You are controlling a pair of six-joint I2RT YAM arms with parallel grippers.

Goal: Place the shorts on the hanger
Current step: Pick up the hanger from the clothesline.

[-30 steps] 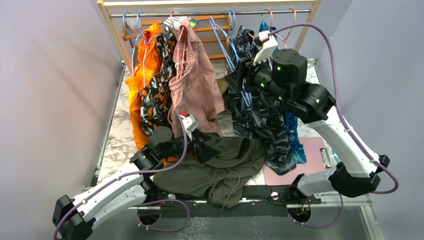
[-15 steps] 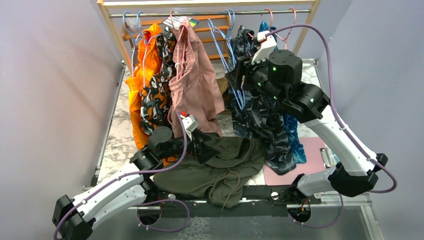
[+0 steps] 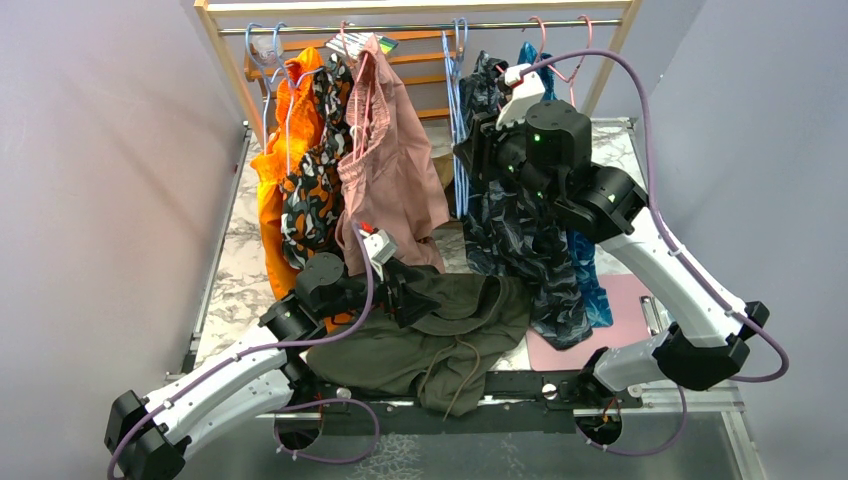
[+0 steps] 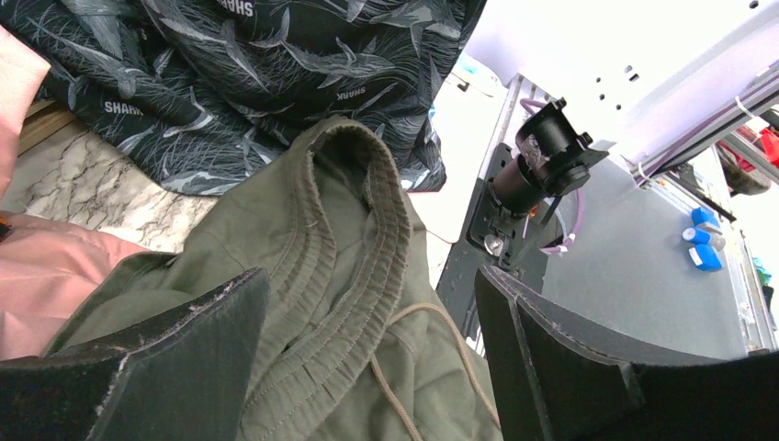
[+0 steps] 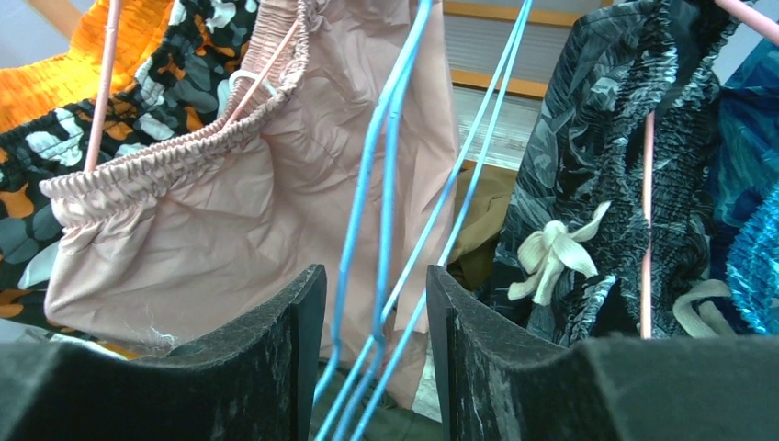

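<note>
A wooden clothes rack (image 3: pixel 225 70) stands at the far end of the marble table (image 3: pixel 235 270). From its rail hang orange shorts (image 3: pixel 272 170), dusty-pink shorts (image 3: pixel 395 170) and dark grey leaf-print shorts (image 3: pixel 520 240).

The olive-green shorts (image 3: pixel 440 340) lie crumpled on the table's near edge, between the two arm bases. Their ribbed waistband is bunched upward and the drawstring (image 4: pixel 432 340) trails loose.

The light-blue wire hanger (image 3: pixel 458 120) hangs from the rail between the pink and leaf-print shorts, among other wires just like it.

The left gripper (image 4: pixel 367 285) hovers over the waistband with its jaws spread wide, grasping nothing. The right gripper (image 5: pixel 377 276) is raised at the rack with its jaws narrowed around the blue wires. Those wires run down through the gap, and I cannot tell whether the jaws pinch them.
</note>
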